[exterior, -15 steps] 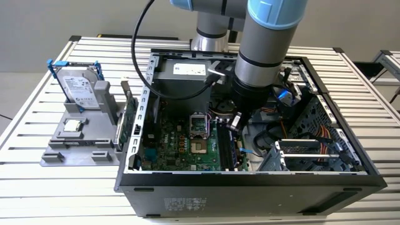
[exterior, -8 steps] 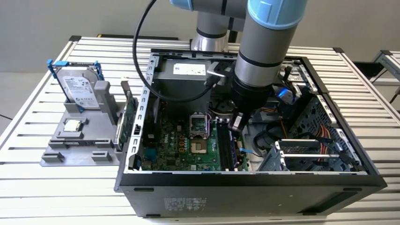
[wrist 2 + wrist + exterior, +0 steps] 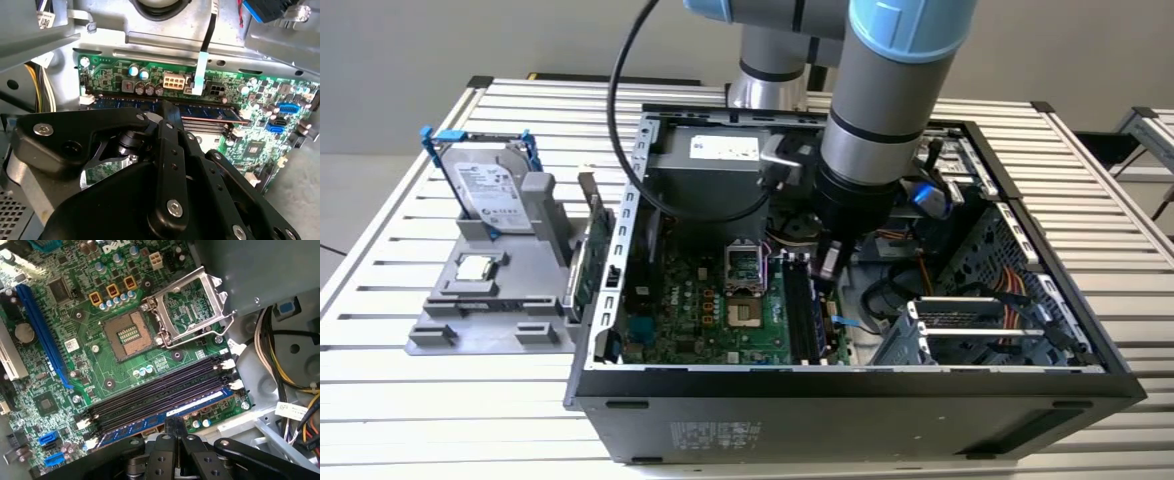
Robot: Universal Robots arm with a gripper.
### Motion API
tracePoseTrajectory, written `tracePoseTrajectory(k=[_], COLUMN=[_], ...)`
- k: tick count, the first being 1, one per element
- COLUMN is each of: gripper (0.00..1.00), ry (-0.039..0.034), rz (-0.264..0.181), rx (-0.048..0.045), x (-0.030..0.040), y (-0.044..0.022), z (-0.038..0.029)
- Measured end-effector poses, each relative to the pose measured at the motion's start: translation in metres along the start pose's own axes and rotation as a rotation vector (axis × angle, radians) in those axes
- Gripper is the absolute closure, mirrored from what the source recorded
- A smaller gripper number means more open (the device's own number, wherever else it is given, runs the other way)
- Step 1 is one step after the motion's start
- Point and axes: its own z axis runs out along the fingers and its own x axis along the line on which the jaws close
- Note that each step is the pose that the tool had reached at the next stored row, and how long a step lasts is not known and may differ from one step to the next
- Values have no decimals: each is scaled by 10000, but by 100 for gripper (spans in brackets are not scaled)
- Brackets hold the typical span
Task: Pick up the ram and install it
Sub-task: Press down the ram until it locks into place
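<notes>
1. A grey holder [image 3: 480, 300] is sitting on the slatted worktop [image 3: 400, 400], well off to the exterior view's left of the gripper, carrying an upright hard drive [image 3: 491, 190] and a small square chip [image 3: 478, 267].
2. A green card with a metal bracket [image 3: 591, 262] is standing on edge between that holder and the open computer case [image 3: 854, 400], still well apart from the gripper.
3. Inside the case the green motherboard [image 3: 694, 300] is lying flat; its open processor socket [image 3: 129, 335] and raised socket frame [image 3: 187, 305] are showing in the first wrist view, beyond the memory slots as seen from the gripper.
4. The arm [image 3: 887, 100] is reaching down into the case, and the gripper [image 3: 830, 262] is hanging directly over the row of black memory slots [image 3: 160, 390].
5. The ram [image 3: 165, 415] is sitting along the slot nearest the gripper, its blue edge running the slot's length; in the second wrist view the ram [image 3: 210, 111] is lying just past the fingertips.
6. The gripper [image 3: 175, 427] is pressing its fingers [image 3: 170, 424] together at the ram's upper edge near mid-length, touching or pinching it; which of the two I cannot tell.
7. Bundled cables [image 3: 987, 290] and a metal drive cage [image 3: 974, 330] are lying to the exterior view's right of the gripper.
</notes>
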Motion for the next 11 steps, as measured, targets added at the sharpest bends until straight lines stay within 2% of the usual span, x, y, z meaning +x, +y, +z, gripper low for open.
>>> tracePoseTrajectory(k=[11], gripper=[100], ry=[-37], rz=[-1318], rx=[42], x=[3], y=[9], z=[5])
